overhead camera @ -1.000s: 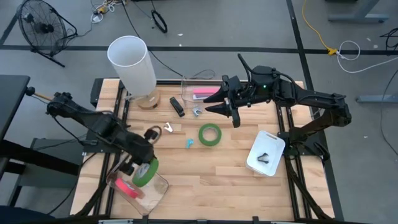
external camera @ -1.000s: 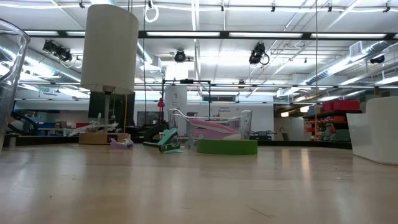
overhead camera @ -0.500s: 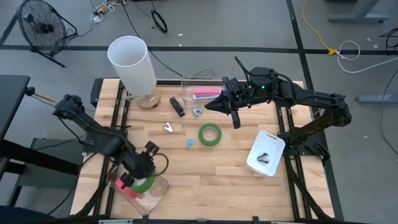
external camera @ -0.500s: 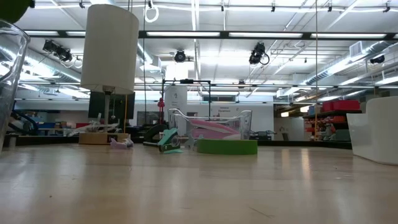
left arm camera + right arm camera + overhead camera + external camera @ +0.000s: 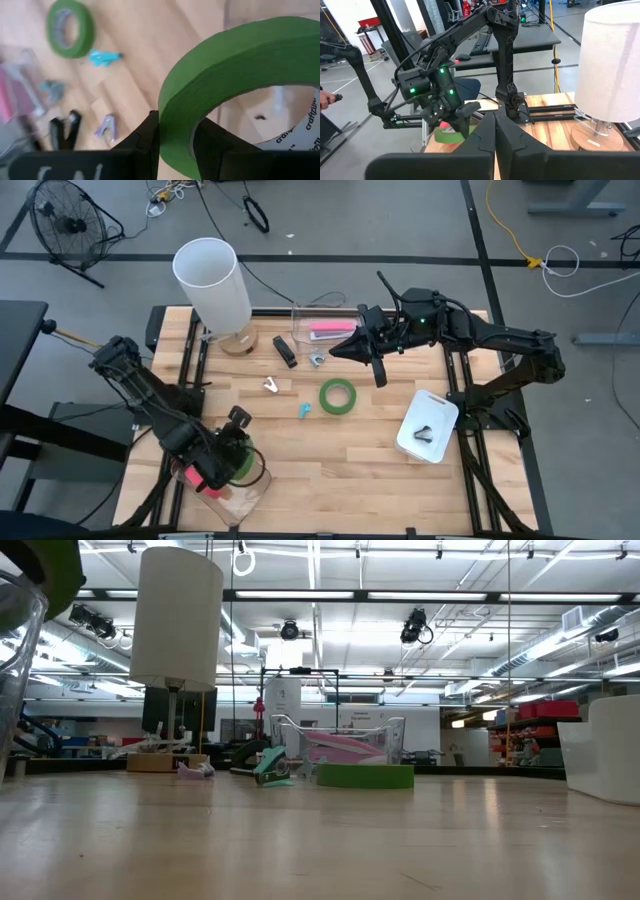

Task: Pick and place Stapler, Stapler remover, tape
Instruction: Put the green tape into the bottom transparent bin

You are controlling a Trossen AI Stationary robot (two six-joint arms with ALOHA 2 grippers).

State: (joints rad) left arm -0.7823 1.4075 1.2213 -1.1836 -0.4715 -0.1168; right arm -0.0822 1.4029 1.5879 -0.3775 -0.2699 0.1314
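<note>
I count two flat green tape rolls: my left gripper (image 5: 175, 137) clamps one (image 5: 235, 75), another (image 5: 338, 395) lies mid-table, my right gripper (image 5: 335, 352) closed empty.

Only one readable print: "craftz…", in small dark letters, repeated on the white inner core of the green tape roll (image 5: 240, 75), seen in the left wrist view, the word cut off at the picture's edge. Faint pale marks on the dark bar along that view's bottom edge, too blurred to read. Nothing legible in the other views.
</note>
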